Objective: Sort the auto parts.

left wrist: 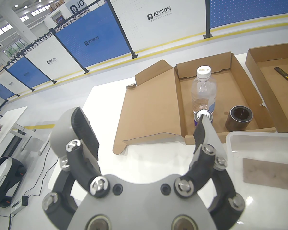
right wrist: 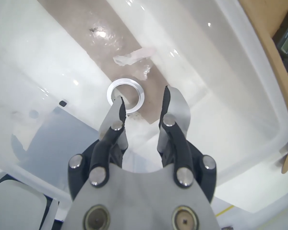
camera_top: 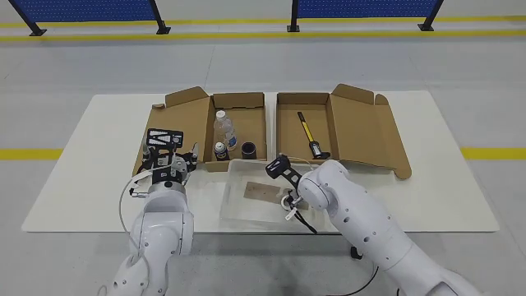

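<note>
Right gripper (right wrist: 144, 94), half open and empty, straddles the rim of the metal ring (right wrist: 134, 85) in the clear bin (camera_top: 238, 210), lower centre of the top view, apparently for pickup. Left gripper (left wrist: 140, 114) hangs wide open, empty.

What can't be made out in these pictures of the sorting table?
- Metal ring, right wrist view: a finger of the right gripper covers part of it; contact is unclear.
- Small can, left wrist view: a finger of the left gripper hides its lower part.
- Black-and-yellow tool, left wrist view: cut off by the edge.
</note>
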Controlling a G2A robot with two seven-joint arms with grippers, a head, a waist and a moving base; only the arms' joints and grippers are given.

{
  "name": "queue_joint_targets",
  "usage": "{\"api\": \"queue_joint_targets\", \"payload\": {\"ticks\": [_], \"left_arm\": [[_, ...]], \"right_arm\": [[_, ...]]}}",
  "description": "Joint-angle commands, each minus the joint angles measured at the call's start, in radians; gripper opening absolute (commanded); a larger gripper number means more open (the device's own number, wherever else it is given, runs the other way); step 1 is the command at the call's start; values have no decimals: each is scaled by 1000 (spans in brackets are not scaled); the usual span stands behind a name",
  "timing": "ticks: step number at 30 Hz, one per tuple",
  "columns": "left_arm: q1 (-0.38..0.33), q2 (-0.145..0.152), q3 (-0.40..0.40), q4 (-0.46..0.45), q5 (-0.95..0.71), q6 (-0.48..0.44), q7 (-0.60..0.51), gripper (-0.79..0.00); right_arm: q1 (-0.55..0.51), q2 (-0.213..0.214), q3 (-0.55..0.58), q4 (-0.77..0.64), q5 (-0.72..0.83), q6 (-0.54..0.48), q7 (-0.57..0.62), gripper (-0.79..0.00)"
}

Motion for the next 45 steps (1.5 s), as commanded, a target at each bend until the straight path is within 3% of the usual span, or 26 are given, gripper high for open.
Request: {"api": "queue_joint_targets", "payload": {"ticks": [1,12,35,41,43,45], "left_arm": [[0,0,0,0,0,0,0,0],[0,0,0,0,0,0,0,0],[0,0,0,0,0,0,0,0],[0,0,0,0,0,0,0,0],[0,0,0,0,0,0,0,0],[0,0,0,0,0,0,0,0]], "right_arm": [[-3,-1,3,5,3,-1,0,-437],[-5,-9,2,52,15,-20,-19,-483],[16,-33,-6,145,33,-39,-44,-483],[17,-38,-8,161,35,-44,-47,-557],[19,-40,-8,165,38,-47,-50,-631],[20,-42,-8,171,40,-49,-49,-656]]}}
